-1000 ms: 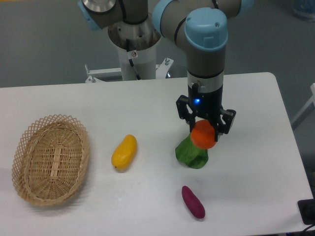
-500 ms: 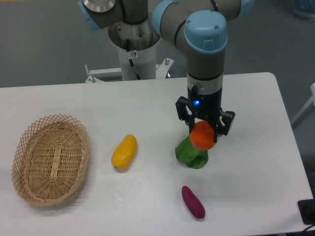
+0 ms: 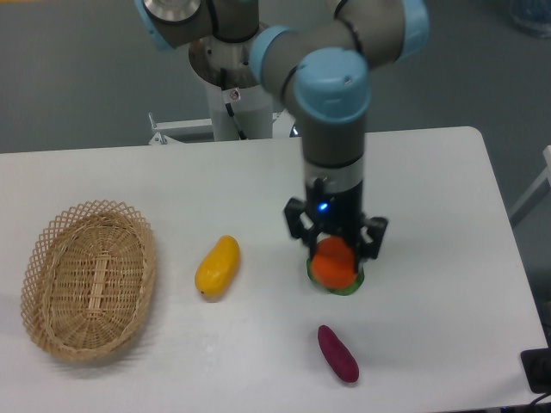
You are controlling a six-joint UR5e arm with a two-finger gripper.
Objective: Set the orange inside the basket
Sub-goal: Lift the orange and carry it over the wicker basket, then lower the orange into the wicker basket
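Observation:
My gripper (image 3: 334, 256) is shut on the round orange (image 3: 333, 262), holding it above the table right of centre. The orange hides most of a green vegetable (image 3: 349, 285) lying just beneath it. The oval wicker basket (image 3: 53, 320) rests at the far left of the table with nothing in it, well apart from the gripper.
An elongated yellow mango-shaped fruit (image 3: 217, 266) lies between the basket and the gripper. A purple eggplant-like vegetable (image 3: 338, 353) sits near the front edge below the gripper. The arm's base (image 3: 232, 77) stands behind the table.
The gripper has shifted to the left and slightly toward the front with the orange still in it, so the orange now covers more of the green vegetable.

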